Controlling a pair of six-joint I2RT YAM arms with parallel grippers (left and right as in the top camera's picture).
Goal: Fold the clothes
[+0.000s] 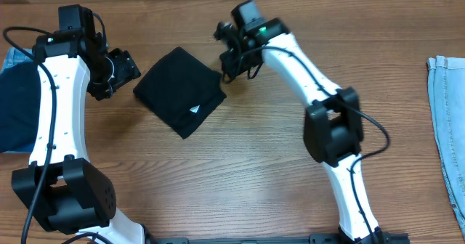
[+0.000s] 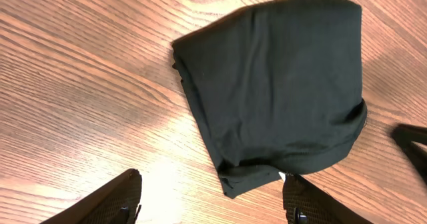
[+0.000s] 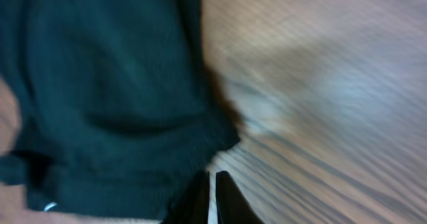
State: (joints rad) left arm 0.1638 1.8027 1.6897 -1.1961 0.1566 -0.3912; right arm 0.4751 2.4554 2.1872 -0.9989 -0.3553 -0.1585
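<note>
The clothes [image 1: 178, 90] lie on the table [image 1: 254, 171] as a compact folded black square, with the white label [image 1: 194, 110] facing up. The left hand [image 1: 125, 71] hovers just left of them, fingers wide and holding nothing. The right hand [image 1: 231, 61] sits at their far right corner, fingers pinched narrow. Its own view is blurred, but it looks empty. Folding seems all but done. The next move calls for a last tidy, or for lifting both hands clear.

The white left arm [image 1: 54, 106] holds its black two-finger gripper [image 2: 212, 196] open beside the folded black garment [image 1: 180, 90]. The white right arm [image 1: 305, 73] holds its gripper [image 3: 212, 196] closed at the garment's opposite corner.
</note>
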